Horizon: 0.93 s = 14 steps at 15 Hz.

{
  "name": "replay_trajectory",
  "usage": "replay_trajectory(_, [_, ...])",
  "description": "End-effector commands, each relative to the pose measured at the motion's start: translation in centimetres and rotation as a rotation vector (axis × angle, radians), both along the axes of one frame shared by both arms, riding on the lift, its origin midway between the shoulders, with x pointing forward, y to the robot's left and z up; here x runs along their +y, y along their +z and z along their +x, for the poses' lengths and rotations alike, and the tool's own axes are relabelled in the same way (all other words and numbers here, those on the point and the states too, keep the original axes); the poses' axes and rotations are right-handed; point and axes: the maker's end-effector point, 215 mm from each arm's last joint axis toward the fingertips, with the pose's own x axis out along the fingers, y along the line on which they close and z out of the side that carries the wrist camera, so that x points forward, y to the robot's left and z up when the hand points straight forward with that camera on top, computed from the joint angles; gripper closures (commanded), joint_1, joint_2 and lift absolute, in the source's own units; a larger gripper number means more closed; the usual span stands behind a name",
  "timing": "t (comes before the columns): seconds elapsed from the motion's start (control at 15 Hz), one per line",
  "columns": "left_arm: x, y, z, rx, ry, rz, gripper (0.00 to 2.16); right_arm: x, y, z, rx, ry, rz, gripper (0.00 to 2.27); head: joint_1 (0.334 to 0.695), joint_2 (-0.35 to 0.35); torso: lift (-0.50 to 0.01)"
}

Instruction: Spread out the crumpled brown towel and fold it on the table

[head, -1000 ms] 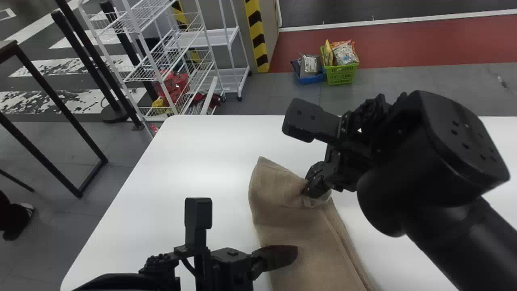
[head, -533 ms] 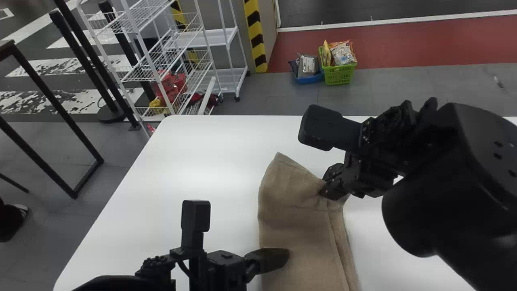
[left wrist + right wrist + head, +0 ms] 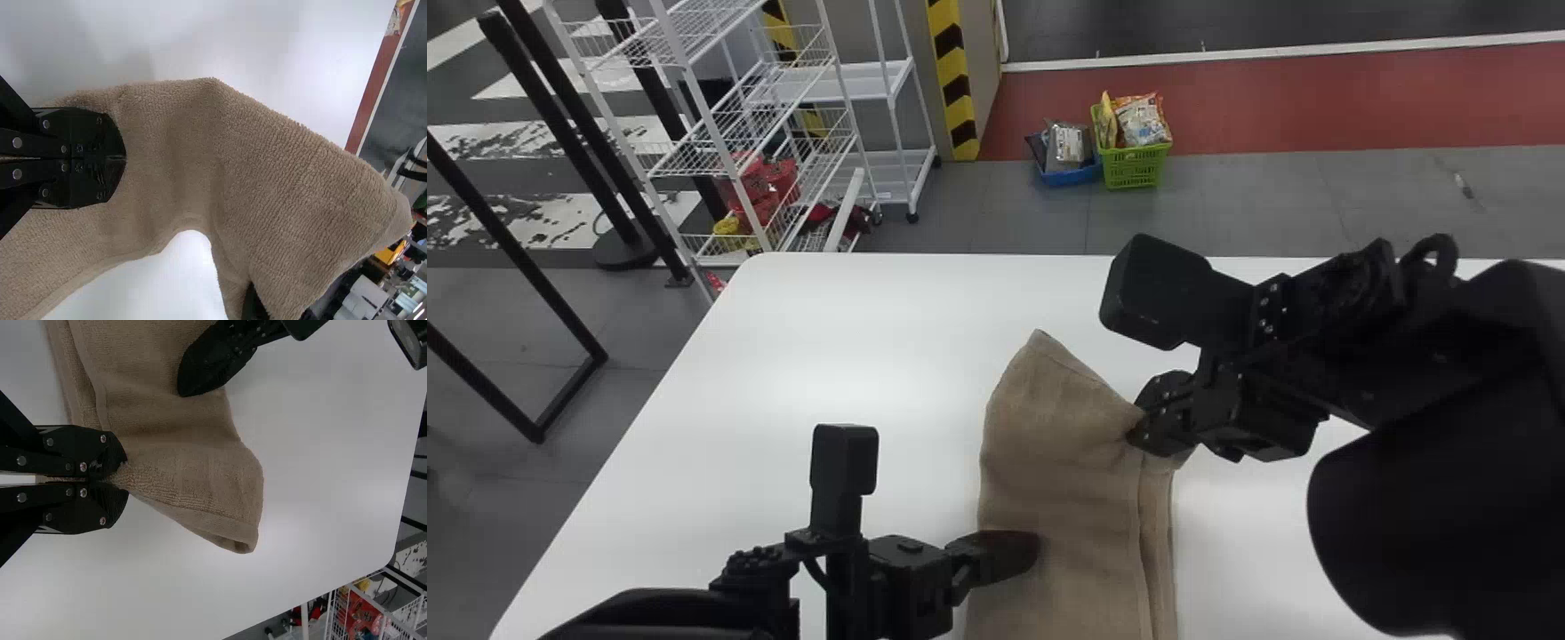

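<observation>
The right gripper (image 3: 1140, 433) has its jaws drawn together on the brown towel (image 3: 1067, 427), with a small bunch of cloth pinched between the tips; its wrist view shows the gathered cloth coming out at them. Beyond those jaws, toward the robot's left and the far side, a rounded, doubled-over end of the towel sticks out.

The left gripper (image 3: 1033, 547) has its jaws closed side by side against the cloth, near the towel's left edge and nearer the robot than the right jaws. Whether they pinch any cloth cannot be told. Between the two pairs of jaws the towel shows soft creases, and it runs on past the left jaws toward the robot, with layered edges along its right side.

Behind its jaws, the right arm (image 3: 1423, 524) slants in from the lower right, its wrist turned to aim leftward. The left arm (image 3: 667, 613) lies low, aiming rightward.

The white tabletop (image 3: 809, 347) spreads around both pairs of jaws. Well beyond them on the floor sit a green basket (image 3: 1134, 167) and a blue basket (image 3: 1069, 176), with a wire rack (image 3: 720, 133) farther left.
</observation>
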Motion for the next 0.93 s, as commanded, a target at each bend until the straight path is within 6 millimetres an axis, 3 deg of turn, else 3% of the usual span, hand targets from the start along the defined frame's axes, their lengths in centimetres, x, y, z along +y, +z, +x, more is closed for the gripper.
replay_trajectory(0.0, [-0.7, -0.1, 0.2, 0.002, -0.01, -0.003, 1.96, 0.8, -1.0, -2.5, 0.032, 0.032, -0.004, 1.11, 0.695, 0.181, -0.127])
replay_trajectory(0.47, [-0.9, -0.3, 0.1, 0.007, -0.011, -0.003, 1.97, 2.2, -1.7, -7.1, 0.077, 0.066, -0.007, 1.11, 0.695, 0.21, -0.127])
replay_trajectory(0.73, [-0.7, -0.3, 0.2, 0.003, -0.009, -0.005, 1.97, 0.7, -1.5, -8.7, 0.087, 0.047, -0.014, 1.11, 0.695, 0.216, -0.127])
replay_trajectory(0.87, [-0.5, 0.4, -0.2, -0.005, -0.01, -0.019, 1.97, -0.4, -1.6, -7.8, 0.066, 0.021, -0.035, 1.11, 0.695, 0.208, -0.127])
